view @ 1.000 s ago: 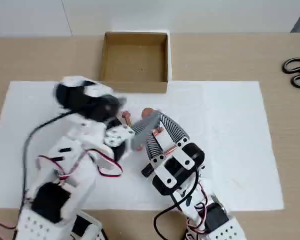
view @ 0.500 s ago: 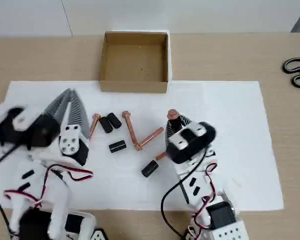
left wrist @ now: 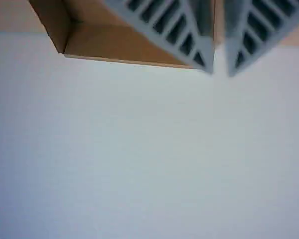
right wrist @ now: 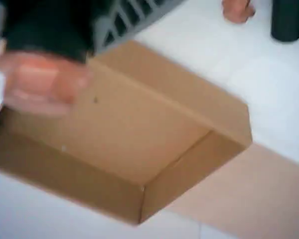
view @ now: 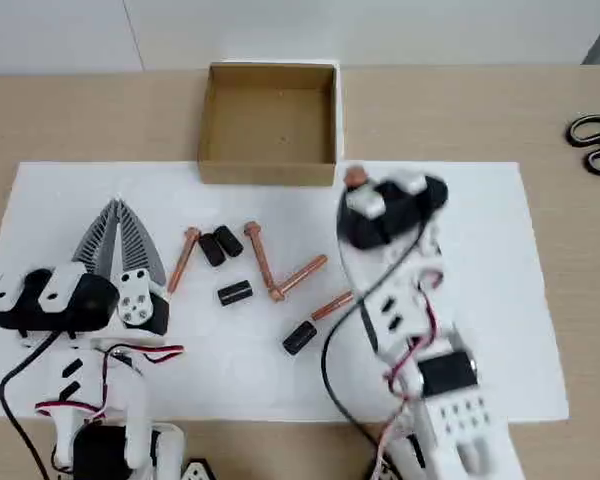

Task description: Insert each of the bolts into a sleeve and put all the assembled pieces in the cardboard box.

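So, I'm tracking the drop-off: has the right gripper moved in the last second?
Yes. In the high view the right gripper, holding a bolt, has moved toward the cardboard box, from well short of it to beside its near right corner.

Matt cardboard box (view: 268, 173), coppery metal bolts (view: 300, 274)

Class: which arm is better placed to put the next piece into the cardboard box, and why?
Right. The right gripper holds a copper bolt beside the cardboard box, and its wrist view looks into the box. The left gripper, shut and empty, is farther off over the white sheet.
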